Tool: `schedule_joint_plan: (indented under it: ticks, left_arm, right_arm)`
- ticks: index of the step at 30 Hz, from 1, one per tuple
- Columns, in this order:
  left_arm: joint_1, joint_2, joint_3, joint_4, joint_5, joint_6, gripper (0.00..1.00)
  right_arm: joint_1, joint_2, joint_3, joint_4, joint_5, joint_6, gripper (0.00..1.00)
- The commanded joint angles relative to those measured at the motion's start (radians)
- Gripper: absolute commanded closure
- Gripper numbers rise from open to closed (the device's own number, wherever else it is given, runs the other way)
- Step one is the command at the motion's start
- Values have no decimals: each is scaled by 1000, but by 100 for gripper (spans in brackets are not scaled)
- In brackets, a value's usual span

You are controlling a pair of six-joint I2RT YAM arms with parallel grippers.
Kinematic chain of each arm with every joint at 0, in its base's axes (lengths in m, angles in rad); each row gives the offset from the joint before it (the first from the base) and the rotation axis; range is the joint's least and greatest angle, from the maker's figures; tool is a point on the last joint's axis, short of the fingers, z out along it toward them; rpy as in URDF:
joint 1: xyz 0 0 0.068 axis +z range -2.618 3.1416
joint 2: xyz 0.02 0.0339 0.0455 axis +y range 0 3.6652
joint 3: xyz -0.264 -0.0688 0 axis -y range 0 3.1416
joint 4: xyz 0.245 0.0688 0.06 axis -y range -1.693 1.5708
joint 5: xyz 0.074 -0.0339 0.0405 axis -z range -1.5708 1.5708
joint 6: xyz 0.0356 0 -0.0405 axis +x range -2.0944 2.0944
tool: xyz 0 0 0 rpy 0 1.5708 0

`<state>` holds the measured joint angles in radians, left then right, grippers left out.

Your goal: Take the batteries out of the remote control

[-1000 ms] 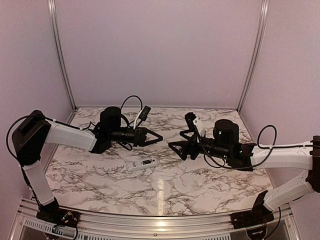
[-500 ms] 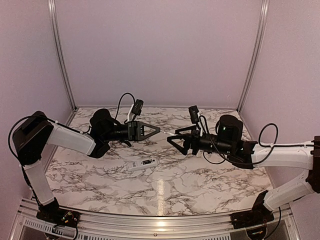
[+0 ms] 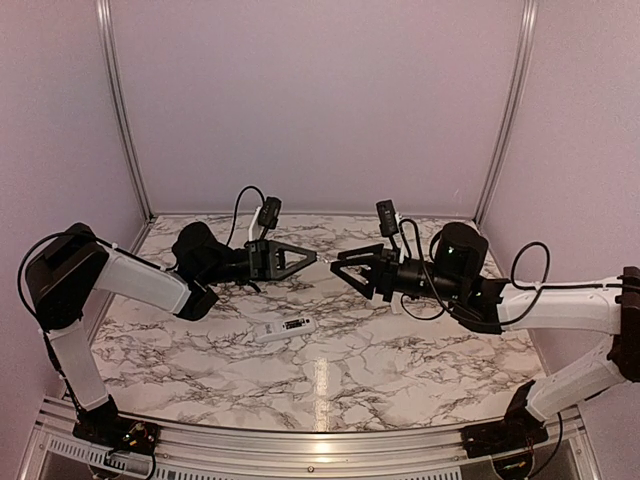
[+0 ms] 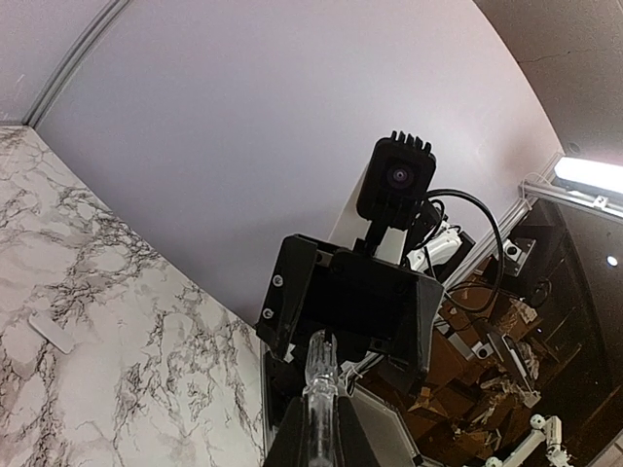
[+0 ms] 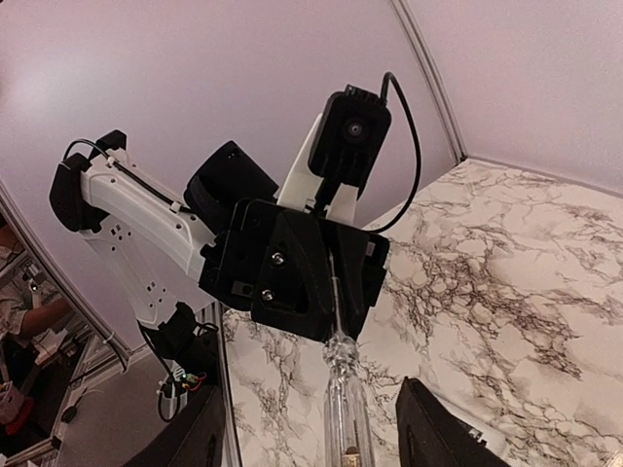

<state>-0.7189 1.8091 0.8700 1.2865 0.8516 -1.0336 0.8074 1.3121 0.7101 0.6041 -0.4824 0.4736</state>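
The white remote control lies face up on the marble table, below and left of both grippers. No batteries show in any view. My left gripper is raised above the table, pointing right, shut on a thin clear-handled stick. My right gripper faces it tip to tip, also raised. Its fingers stand wide apart on either side of the stick's clear handle. The stick spans the small gap between the two grippers. The left gripper shows head-on in the right wrist view, and the right gripper in the left wrist view.
A small flat white cover piece lies on the marble at the left. Pale walls with metal corner posts close in the back and sides. The table's metal front rail runs along the near edge.
Both grippers have risen and shifted slightly left, their tips still close together. The remote has not moved.
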Motion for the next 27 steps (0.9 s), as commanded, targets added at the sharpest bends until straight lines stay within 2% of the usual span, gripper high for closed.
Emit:
schedule_joint_plan:
  ticks: [1, 5, 14, 27]
  left_arm:
    - [6, 15, -14, 49, -10, -11, 100]
    - [6, 19, -14, 60, -10, -20, 100]
    - [6, 16, -13, 41, -15, -1, 100]
    - [6, 23, -9, 30, -23, 11, 100]
  right_arm:
    - [-7, 39, 66, 38, -38, 11, 45]
    - [-7, 78, 91, 46, -63, 17, 54]
    - [-7, 112, 114, 48, -62, 17, 65]
    - [-6, 118, 122, 31, -39, 4, 90]
